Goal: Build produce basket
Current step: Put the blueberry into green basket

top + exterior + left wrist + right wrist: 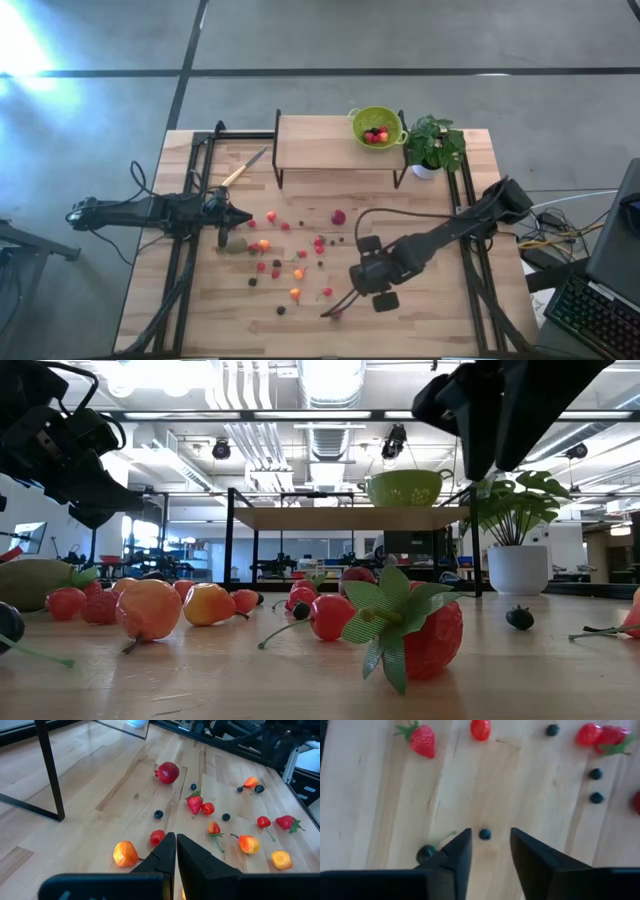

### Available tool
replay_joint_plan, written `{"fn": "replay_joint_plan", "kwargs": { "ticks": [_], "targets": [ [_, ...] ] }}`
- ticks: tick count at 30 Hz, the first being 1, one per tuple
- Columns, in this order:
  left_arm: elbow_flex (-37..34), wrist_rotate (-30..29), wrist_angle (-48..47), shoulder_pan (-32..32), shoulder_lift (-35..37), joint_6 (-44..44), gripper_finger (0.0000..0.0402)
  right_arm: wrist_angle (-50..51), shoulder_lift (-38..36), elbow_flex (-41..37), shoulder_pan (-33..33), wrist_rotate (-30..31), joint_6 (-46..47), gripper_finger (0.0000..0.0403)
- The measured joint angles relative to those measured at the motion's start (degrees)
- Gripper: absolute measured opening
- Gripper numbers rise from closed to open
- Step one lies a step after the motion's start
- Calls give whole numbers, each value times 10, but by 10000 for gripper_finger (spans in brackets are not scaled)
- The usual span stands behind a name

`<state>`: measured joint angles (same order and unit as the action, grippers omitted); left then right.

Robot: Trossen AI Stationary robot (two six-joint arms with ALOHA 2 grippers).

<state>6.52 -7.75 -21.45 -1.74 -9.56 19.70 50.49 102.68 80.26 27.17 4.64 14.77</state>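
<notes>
Most produce point(290, 250) lies scattered mid-table, well apart from the produce basket point(378, 127) on the far shelf; right gripper point(487, 852), fingers apart, is well above the table, while left gripper point(176, 851) waits closed.

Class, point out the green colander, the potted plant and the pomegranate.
green colander point(378, 124), high view, on its rim.
potted plant point(436, 142), high view, on its leaves.
pomegranate point(168, 772), left wrist view, on its red body.
</notes>
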Motion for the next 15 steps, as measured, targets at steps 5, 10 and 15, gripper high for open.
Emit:
{"fn": "replay_joint_plan", "kwargs": {
  "ticks": [5,10,15],
  "targets": [
    [0,0,0,0,0,0,21,-1,30,-4,1,0,1,187],
    [0,0,0,0,0,0,21,-13,48,-12,0,0,9,223],
    [0,0,0,0,0,0,21,-37,52,-22,1,6,13,242]
  ]
}}
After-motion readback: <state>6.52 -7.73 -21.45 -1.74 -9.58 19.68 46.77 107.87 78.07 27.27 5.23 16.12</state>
